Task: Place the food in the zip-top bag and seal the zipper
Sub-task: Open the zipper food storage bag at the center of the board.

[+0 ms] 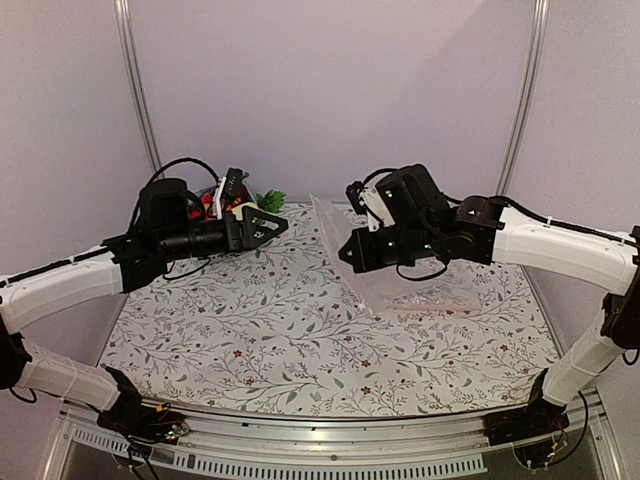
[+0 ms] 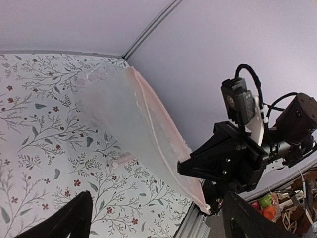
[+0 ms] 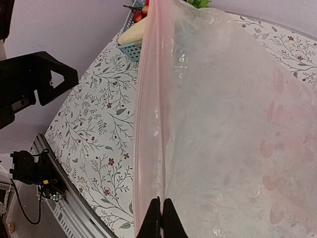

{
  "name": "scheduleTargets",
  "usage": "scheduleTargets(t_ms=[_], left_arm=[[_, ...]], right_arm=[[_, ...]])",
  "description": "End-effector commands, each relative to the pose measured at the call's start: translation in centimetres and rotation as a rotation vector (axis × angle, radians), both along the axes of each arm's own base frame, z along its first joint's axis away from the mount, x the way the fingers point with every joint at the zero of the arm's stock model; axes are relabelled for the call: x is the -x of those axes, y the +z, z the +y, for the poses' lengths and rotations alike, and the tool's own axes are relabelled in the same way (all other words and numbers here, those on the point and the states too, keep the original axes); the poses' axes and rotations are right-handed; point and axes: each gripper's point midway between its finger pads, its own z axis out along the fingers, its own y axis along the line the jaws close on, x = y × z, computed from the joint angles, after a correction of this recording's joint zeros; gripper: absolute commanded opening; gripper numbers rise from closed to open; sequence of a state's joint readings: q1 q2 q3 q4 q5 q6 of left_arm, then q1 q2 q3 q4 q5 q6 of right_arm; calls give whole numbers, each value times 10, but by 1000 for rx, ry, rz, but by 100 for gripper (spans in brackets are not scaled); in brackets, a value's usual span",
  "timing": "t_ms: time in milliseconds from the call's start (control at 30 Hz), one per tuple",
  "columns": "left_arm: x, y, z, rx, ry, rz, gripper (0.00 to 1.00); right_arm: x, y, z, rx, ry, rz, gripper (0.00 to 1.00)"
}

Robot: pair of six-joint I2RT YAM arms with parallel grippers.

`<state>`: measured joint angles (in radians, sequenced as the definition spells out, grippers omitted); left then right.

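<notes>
Pinching the zipper [image 3: 147,99] of the zip-top bag [image 3: 223,124] in my right gripper [image 3: 161,208], right of centre; my left gripper [image 1: 268,224] spread, left of centre

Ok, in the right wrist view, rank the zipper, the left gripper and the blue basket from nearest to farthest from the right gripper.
1. zipper: pinched in the right gripper, bottom centre.
2. left gripper: off to the left, mid-frame.
3. blue basket: far end, top of view.

The floral-patterned tabletop [image 1: 300,340] carries 1 blue basket [image 3: 131,49] at its far left corner; the zip-top bag [image 1: 425,288] rests partly on its right side.
</notes>
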<state>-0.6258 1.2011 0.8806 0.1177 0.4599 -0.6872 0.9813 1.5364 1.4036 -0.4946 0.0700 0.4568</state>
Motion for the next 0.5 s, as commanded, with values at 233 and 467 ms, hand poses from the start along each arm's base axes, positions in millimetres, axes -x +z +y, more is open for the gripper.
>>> scheduleTargets(t_ms=[233, 467], left_arm=[[6, -40, -25, 73, -38, 170, 92], [4, -42, -37, 97, -70, 179, 94]], right_arm=[[3, -6, 44, -150, 69, 108, 0], [4, -14, 45, -138, 66, 122, 0]])
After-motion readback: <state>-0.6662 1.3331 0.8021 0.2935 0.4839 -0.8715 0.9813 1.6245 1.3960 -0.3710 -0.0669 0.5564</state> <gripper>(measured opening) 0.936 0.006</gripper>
